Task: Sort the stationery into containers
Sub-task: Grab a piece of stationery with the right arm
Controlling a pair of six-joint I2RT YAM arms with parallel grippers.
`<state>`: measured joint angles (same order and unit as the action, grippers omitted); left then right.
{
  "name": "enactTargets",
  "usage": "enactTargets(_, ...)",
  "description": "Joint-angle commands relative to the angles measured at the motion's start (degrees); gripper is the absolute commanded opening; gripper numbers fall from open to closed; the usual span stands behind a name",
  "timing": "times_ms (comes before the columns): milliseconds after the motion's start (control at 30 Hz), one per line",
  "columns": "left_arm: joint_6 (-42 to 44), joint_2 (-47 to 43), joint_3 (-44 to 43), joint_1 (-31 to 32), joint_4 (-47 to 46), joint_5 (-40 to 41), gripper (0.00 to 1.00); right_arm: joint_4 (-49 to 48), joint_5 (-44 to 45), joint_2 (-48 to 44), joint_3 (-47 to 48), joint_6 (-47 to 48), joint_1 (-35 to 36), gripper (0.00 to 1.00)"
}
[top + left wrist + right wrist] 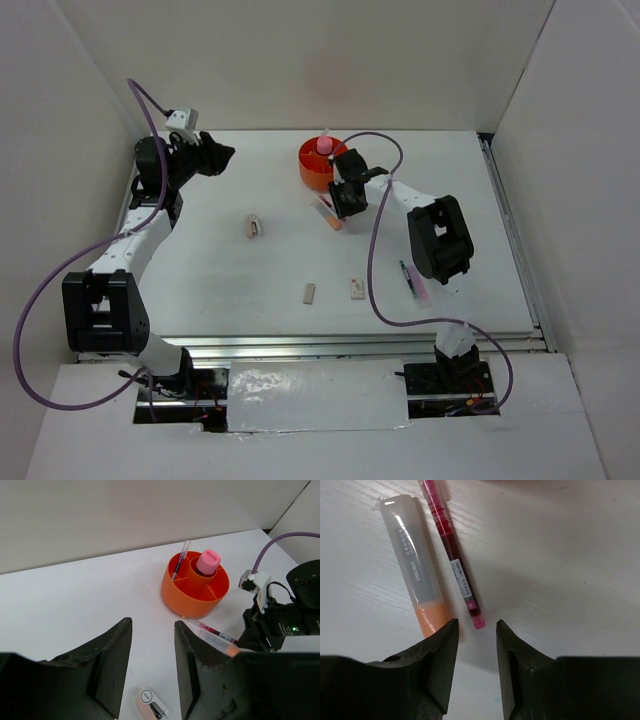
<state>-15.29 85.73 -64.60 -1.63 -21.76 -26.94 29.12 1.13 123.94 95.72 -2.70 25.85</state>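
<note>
From above, the orange tub (322, 165) stands at the far middle of the white desk (200, 290), with a pink glue stick (325, 146) upright in its central ring. The right pincer (345, 203) hangs just near-right of the tub, over an orange-pink marker (331, 214) lying on the desk. The left pincer (217, 157) is at the far left, well apart from the tub. A small stapler (254, 227) lies left of centre, a beige eraser (309, 293) and a white eraser (356, 288) lie nearer, and thin pens (412, 281) lie at the right, partly under the right arm. In the left wrist view, the left pincer's jaws stand a narrow way apart with nothing between them. Beyond them is the tub, with a leaning pen (180, 562) propped in one outer compartment beside the glue stick. The small stapler lies on the desk just below the fingers. In the right wrist view, the right pincer's jaws are narrowly parted and empty, above the desk. The marker lies side by side with a dark pink pen (453, 560), whose tip points toward the gap between the jaws.
</note>
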Motion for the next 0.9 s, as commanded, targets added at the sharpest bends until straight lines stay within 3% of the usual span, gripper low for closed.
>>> enactTargets(0,0.34,0.4,-0.88,-0.22,-3.47,-1.8,0.51,1.37,1.6,1.39,3.41,1.03,0.08,0.43)
enactTargets(400,3.86,0.57,-1.85,-0.83,0.13,-0.22,0.51,5.77,-2.7,6.13,8.25,2.08,-0.09,0.39)
enactTargets(633,2.9,-0.04,-2.2,-1.8,1.63,-0.74,0.5,8.84,-4.99,5.97,8.52,3.65,-0.1,0.25)
enactTargets(867,2.19,-1.97,-1.67,-2.15,3.47,-0.22,0.5,7.62,-8.86,-3.16,-0.97,5.86,-0.09,0.14)
